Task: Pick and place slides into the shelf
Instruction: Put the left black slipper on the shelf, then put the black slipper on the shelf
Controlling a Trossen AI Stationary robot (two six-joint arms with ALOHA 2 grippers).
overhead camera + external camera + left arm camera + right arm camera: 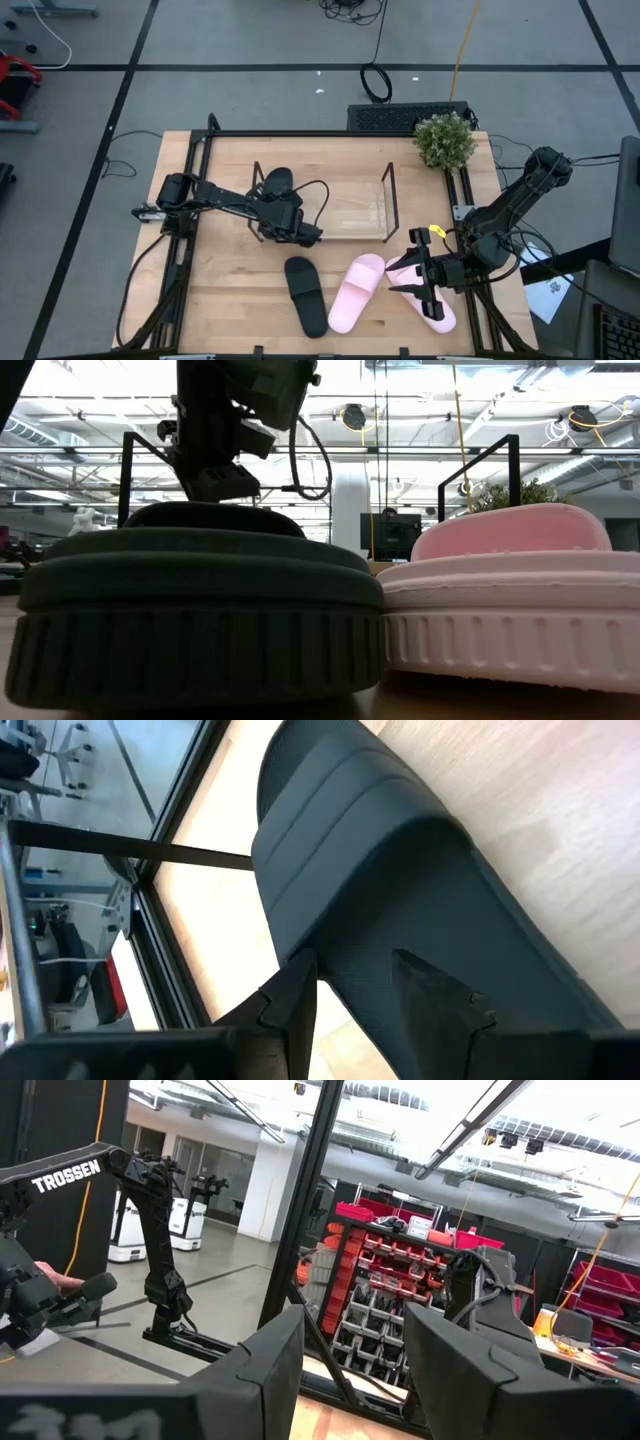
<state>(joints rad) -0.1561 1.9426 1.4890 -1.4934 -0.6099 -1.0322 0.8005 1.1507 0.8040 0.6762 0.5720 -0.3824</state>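
Note:
A black slide point(278, 182) sits at the left end of the wire shelf point(389, 205), and fills the left wrist view as black slide point(400, 890). My left gripper point(283, 206) is at its near end and part open. A second black slide point(306, 295) and a pink slide point(357, 290) lie flat on the table near the near edge; both loom close in the low view, black slide point(190, 620) and pink slide point(510, 600). The other pink slide point(441, 316) lies under my right gripper point(405, 278), which is open, points level and has nothing between its fingers. My left gripper point(350, 970) is above the black slide's heel-end edge point(335, 955) with nothing between its two fingers, one finger point(295, 995) outside the sole's side and one point(435, 1000) over the footbed. The fingers come from the table's near side, along the slide. How the slide rests in the shelf I cannot tell.
A potted plant point(445, 140) stands at the table's far right corner, beside a dark flat device point(405, 117). The rest of the shelf's base point(345, 205) is bare wood-coloured floor. The black table frame point(195, 200) runs along the left side.

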